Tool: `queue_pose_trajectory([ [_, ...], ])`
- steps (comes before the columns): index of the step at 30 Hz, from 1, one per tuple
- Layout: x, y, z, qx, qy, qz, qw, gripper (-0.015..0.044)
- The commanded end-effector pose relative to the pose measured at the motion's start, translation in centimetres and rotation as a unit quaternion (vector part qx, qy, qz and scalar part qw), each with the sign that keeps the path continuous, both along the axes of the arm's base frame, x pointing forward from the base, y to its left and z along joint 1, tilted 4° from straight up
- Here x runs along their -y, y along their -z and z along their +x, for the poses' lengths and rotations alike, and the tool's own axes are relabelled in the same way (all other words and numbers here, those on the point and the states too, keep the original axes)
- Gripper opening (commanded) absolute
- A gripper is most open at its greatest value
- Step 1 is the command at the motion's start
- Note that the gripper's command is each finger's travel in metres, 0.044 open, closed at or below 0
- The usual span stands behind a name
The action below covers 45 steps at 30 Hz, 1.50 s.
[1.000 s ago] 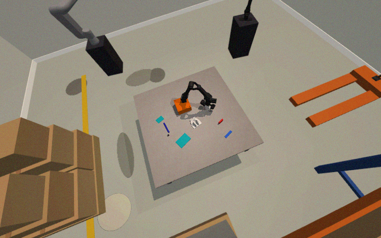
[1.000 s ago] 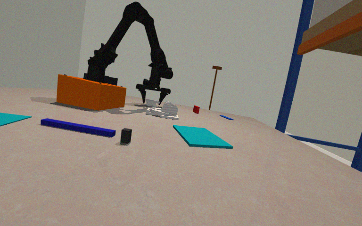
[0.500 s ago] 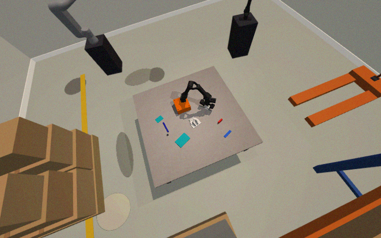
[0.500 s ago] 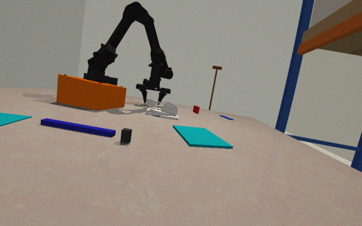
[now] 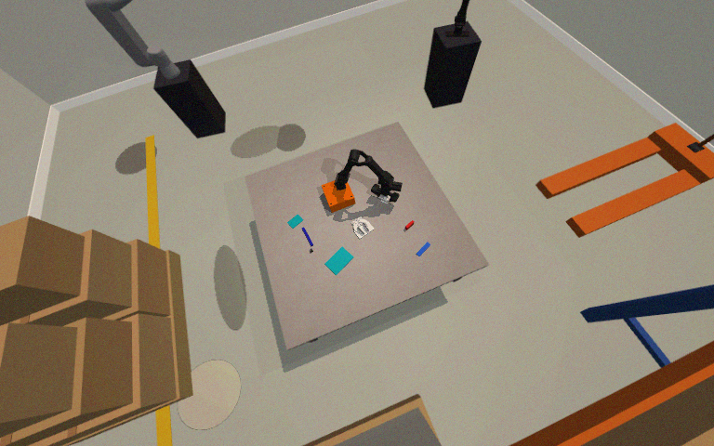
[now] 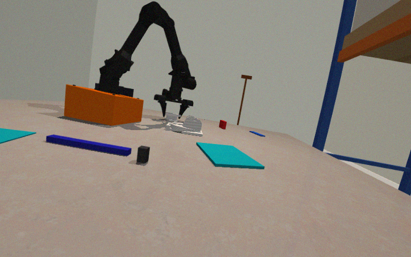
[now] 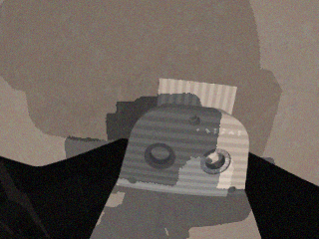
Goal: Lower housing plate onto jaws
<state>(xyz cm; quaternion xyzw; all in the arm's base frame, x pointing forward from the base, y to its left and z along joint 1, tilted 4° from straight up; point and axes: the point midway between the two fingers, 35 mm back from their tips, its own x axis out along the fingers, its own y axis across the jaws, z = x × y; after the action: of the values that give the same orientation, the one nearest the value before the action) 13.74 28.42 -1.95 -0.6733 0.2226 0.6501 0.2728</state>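
The pale housing plate (image 5: 385,197) (image 6: 172,116) (image 7: 171,130) is between the two fingers of the gripper (image 5: 386,194) (image 6: 172,116) (image 7: 183,151), held by its sides. It has stripes, round corners and two ringed holes. The white jaw set (image 5: 362,228) (image 6: 185,127) sits on the table near the gripper, apart from the plate. Its two jaws are too small to see well.
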Motion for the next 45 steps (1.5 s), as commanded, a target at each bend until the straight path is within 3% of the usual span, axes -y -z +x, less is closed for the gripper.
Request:
queue_pose_trajectory([
  [1,-0.4,-1.4,0.1,0.003,0.0,0.007,1.0,0.0351],
  [18,0.1,-6.7,-0.2,0.005,0.0,0.006,1.0,0.0351],
  [26,0.2,-6.9,-0.2,0.004,0.002,0.006,1.0,0.0351],
  [45,4.0,-6.9,4.6,-0.007,0.213,0.016,0.977,0.0351],
])
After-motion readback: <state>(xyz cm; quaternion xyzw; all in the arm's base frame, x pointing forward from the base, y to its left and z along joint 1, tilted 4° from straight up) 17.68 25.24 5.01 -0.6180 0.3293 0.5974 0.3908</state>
